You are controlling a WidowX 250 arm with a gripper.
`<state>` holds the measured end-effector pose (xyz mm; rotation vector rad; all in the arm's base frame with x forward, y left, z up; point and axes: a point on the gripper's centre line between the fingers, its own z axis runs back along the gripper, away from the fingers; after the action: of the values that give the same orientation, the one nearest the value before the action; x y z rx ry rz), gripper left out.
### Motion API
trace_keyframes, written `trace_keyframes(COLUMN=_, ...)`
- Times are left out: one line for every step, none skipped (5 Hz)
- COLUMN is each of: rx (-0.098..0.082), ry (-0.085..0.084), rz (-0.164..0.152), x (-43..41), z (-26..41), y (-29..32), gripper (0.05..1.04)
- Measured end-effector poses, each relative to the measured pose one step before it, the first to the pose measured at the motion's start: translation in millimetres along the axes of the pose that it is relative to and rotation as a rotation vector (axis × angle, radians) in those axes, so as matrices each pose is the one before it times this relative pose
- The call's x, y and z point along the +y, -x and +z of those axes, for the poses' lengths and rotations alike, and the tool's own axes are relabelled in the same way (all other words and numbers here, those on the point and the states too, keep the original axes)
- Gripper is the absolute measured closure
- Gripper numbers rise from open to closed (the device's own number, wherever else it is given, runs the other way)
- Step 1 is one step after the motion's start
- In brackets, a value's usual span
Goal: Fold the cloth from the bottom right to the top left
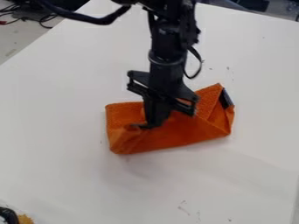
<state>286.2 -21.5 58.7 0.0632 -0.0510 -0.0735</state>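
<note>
The orange cloth [169, 136] is lying on the white counter [58, 113], well apart from the counter's left and far edges, and it is forming a long, low bundle instead of an open sheet. The fold is looking well advanced: a smooth panel is running along the side away from the far edge, seemingly lapping over a rougher layer that is showing toward the counter's far edge, and a pointed flap is rising at the end nearer the right edge. The layers are not matching neatly, though; their borders are slanting against each other, and the panel is wrinkling and pinching in around the gripper [150, 125]. The black arm [168, 52] is hanging down from beyond the far edge, its gripper touching the cloth between its middle and its left end. Whether the gripper is pinching the fabric or merely pressing on it, I cannot tell. What is remaining, as I am judging it, is settling the folded corner toward the top left, letting the cloth lie by itself and lifting clear; some smoothing may be wanting too, since a loose layer could be springing back. As for labels, a dark tag [226, 99] is sitting on the cloth's right end, but no writing is showing legibly on it.
</note>
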Motion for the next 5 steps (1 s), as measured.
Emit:
trace_keyframes(rx=-0.0103, ry=-0.0090, rz=-0.1053, x=27.60, z=-4.17, y=-32.36, gripper=0.998)
trace_keyframes(rx=-0.0046, ry=-0.0096, rz=-0.0516, x=31.39, z=-3.26, y=-21.94, gripper=0.998)
trace_keyframes(rx=0.0256, ry=-0.0029, rz=-0.0282, x=13.70, z=-0.94, y=-4.75, gripper=0.968)
trace_keyframes(rx=0.0041, ry=0.0107, rz=-0.0135, x=2.84, z=-2.55, y=1.77, gripper=0.794)
trace_keyframes(rx=-0.0187, ry=0.0075, rz=0.0015, x=-0.88, z=-0.67, y=-2.43, gripper=0.514)
